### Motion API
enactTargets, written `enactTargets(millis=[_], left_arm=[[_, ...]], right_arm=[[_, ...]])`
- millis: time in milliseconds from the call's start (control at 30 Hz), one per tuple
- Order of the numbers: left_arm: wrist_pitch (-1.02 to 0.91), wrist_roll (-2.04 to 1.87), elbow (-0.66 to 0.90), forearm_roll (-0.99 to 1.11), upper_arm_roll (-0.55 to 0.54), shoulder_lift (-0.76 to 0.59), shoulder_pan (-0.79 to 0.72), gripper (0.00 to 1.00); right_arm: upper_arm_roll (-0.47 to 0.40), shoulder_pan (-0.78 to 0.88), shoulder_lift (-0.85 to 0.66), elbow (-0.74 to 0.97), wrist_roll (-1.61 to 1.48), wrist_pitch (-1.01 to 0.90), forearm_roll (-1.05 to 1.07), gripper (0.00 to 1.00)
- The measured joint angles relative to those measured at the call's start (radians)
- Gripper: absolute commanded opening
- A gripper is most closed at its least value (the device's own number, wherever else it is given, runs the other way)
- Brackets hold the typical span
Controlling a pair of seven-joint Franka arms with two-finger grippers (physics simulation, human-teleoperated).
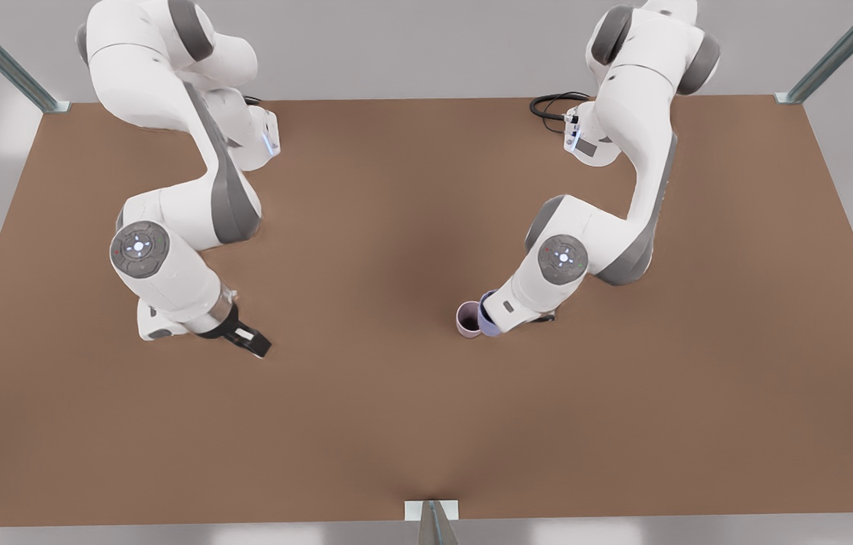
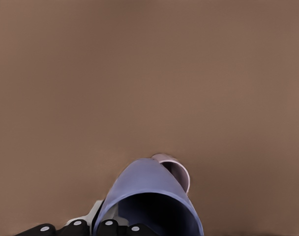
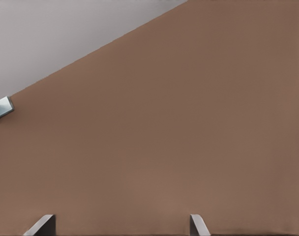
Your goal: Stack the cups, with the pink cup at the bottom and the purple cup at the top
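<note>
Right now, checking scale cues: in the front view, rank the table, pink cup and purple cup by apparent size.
1. Table, by far the largest.
2. Pink cup.
Purple cup: not ranked against the pink one, because the left arm hides most of it.

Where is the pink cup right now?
In the front view the pink cup stands on the table, right of centre, just left of the purple cup that the left end effector holds.

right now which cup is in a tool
The purple cup, held by the left tool. The pink cup stands free on the table beside it.
</note>
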Motion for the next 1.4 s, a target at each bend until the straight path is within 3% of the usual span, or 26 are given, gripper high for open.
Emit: enactTargets(millis=[167, 700, 1400], left_arm=[[0.003, -0.156, 0.036, -0.003, 0.000, 0.065, 0.001, 0.21], [0.060, -0.435, -0.144, -0.096, 0.000, 0.005, 0.003, 0.21], [0.184, -0.563, -0.241, -0.109, -0.002, 0.019, -0.007, 0.21]], right_arm=[[-0.001, -0.056, -0.128, -0.137, -0.208, -0.020, 0.034, 1.00], [-0.008, -0.171, -0.126, -0.167, -1.069, -0.010, 0.078, 1.00], [-0.029, -0.195, -0.113, -0.155, -0.953, -0.052, 0.078, 1.00]])
